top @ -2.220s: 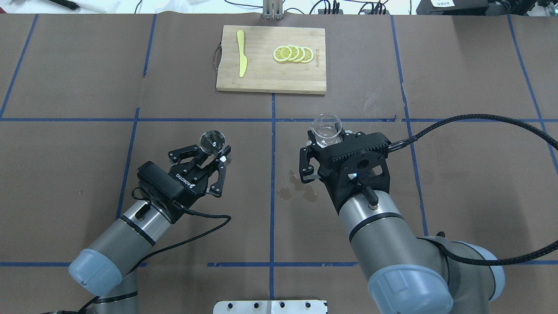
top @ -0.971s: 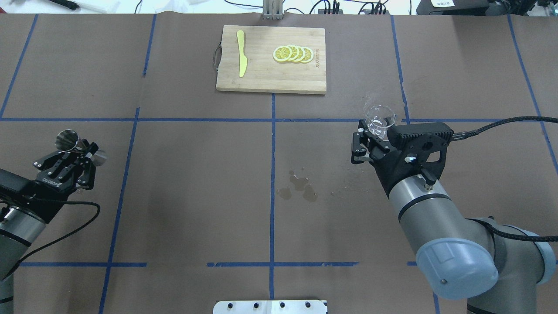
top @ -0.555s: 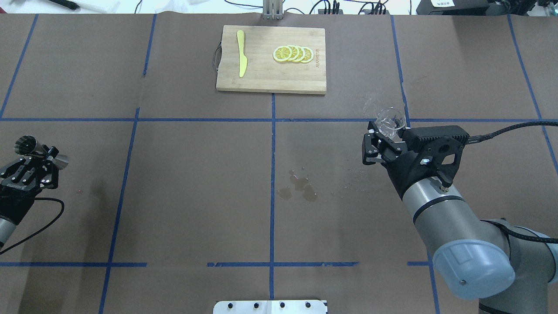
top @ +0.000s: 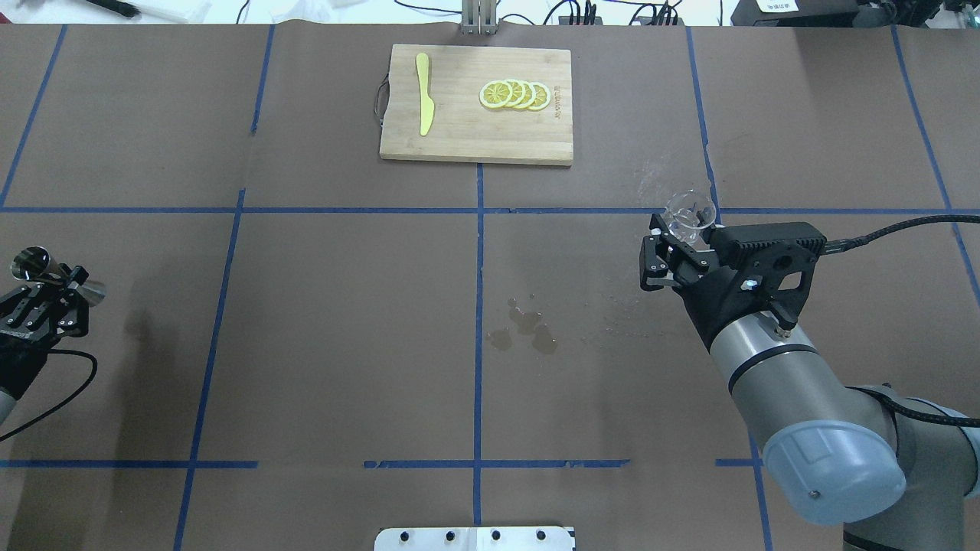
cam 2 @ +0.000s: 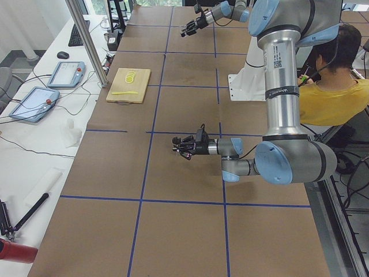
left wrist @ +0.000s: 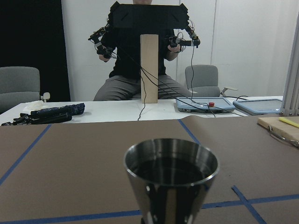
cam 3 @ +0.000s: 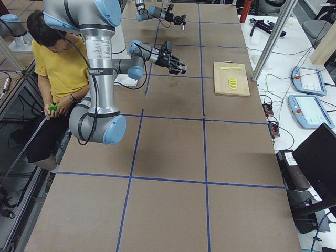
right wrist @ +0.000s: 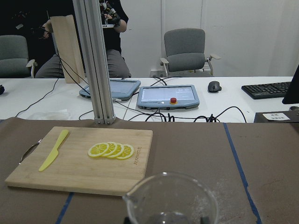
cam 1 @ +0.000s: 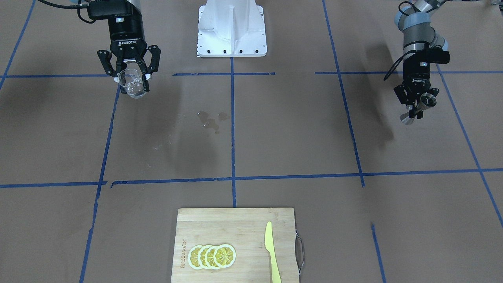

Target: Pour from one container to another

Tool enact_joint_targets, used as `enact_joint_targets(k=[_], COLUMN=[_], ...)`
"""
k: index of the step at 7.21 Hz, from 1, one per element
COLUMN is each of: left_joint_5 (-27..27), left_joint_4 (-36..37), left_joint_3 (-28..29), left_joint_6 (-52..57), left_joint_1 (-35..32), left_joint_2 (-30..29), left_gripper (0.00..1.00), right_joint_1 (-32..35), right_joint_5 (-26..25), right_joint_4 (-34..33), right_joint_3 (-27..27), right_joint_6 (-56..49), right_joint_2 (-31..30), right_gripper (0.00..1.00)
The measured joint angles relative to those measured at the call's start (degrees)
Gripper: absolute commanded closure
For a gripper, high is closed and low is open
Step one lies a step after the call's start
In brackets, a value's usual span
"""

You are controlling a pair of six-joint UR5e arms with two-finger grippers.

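The small clear glass cup is held above the table's right half, and my right gripper is shut on it. It also shows in the front-facing view, cup between the right gripper fingers, and fills the bottom of the right wrist view as a glass cup with a pour lip. The steel jigger hangs at the table's far left edge with my left gripper shut on its waist. The left wrist view has the jigger upright, its inside dark.
A wooden cutting board at the far middle carries lemon slices and a yellow knife. Wet spots lie near the table's centre. A person in a yellow shirt sits beside the robot base.
The two arms have drawn apart from the table's middle. My left gripper carried the jigger out to the left edge; my right gripper carried the cup to the right and slightly away.
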Motion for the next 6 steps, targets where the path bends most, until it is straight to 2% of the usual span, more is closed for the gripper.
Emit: enact_joint_targets(k=[2,6], left_joint_5=[-1.2,-1.1], left_joint_4=[3.5,4.7], left_joint_3=[-0.1,-1.3], left_joint_6=[-4.1,-6.2], left_joint_1=[0.4,2.6], left_joint_2=[-0.1,-0.6], left_gripper=[1.0,1.0], right_joint_1=[-0.1,-0.1], right_joint_5=[0.0,0.0], right_joint_4=[0.0,0.0], right_joint_3=[-0.4,-0.5], right_joint_6=[-0.1,-0.1], right_joint_2=[0.0,0.2], right_gripper=[1.0,1.0])
